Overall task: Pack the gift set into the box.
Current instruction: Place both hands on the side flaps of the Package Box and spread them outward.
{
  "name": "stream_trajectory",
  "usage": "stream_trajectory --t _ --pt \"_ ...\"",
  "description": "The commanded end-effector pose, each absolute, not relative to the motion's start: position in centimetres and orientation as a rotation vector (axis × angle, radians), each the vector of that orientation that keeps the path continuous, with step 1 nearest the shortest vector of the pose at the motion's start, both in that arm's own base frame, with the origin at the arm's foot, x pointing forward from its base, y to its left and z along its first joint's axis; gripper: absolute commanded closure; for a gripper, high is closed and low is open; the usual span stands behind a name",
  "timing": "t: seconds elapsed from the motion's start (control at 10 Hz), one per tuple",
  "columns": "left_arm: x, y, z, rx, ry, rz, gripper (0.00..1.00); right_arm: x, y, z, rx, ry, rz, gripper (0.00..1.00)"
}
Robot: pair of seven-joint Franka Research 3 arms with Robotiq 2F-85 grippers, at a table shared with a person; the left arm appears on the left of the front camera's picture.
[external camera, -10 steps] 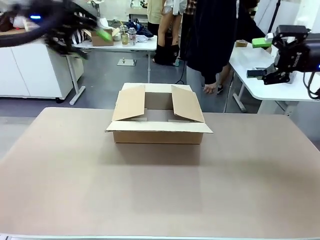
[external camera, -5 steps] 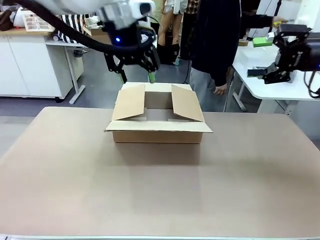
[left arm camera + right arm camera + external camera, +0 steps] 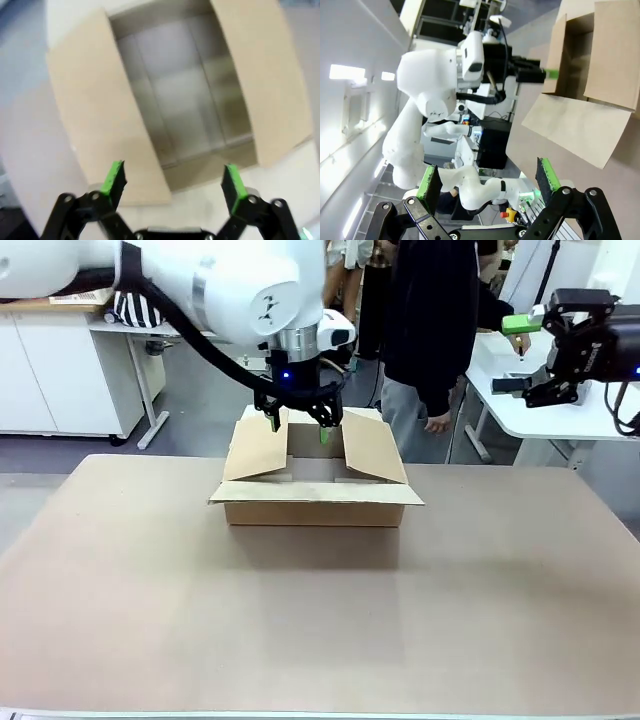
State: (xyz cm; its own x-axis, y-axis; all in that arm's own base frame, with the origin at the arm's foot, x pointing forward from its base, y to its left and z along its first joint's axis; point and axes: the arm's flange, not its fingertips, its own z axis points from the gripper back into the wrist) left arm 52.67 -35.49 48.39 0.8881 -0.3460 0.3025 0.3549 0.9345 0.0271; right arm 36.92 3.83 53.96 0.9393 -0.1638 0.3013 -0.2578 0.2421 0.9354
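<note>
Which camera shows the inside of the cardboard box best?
The left wrist view: it looks down into the box, showing its bare floor between open flaps. The front view shows the box side-on, flaps hiding most of the inside. The right wrist view catches the box sideways at the picture's edge.

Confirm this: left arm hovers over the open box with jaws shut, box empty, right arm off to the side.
Not quite. The left gripper has its jaws open, not shut: the left wrist view shows the green pads spread wide above the box. The rest holds: the box is open and empty, and the right gripper is off to the side.
</note>
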Motion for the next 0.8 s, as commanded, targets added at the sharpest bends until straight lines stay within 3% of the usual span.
stream_trajectory --t 0.0,0.3,0.4,0.5,0.7 --pt "50.7 -36.9 48.8 -0.018 -0.232 -0.381 0.00 37.0 3.8 54.0 1.341 -0.391 0.091 0.00" --pt "52.3 -35.9 48.2 -0.022 -0.290 -0.371 0.00 37.0 3.8 54.0 1.341 -0.391 0.091 0.00" --pt "54.4 -35.8 47.0 0.103 -0.289 -0.015 0.00 37.0 3.8 54.0 1.341 -0.391 0.091 0.00" --pt "55.8 -36.5 45.6 0.154 -0.320 0.135 0.00 37.0 3.8 54.0 1.341 -0.391 0.091 0.00" --pt "56.6 -37.7 44.4 0.148 -0.314 0.118 0.00 37.0 3.8 54.0 1.341 -0.391 0.091 0.00"
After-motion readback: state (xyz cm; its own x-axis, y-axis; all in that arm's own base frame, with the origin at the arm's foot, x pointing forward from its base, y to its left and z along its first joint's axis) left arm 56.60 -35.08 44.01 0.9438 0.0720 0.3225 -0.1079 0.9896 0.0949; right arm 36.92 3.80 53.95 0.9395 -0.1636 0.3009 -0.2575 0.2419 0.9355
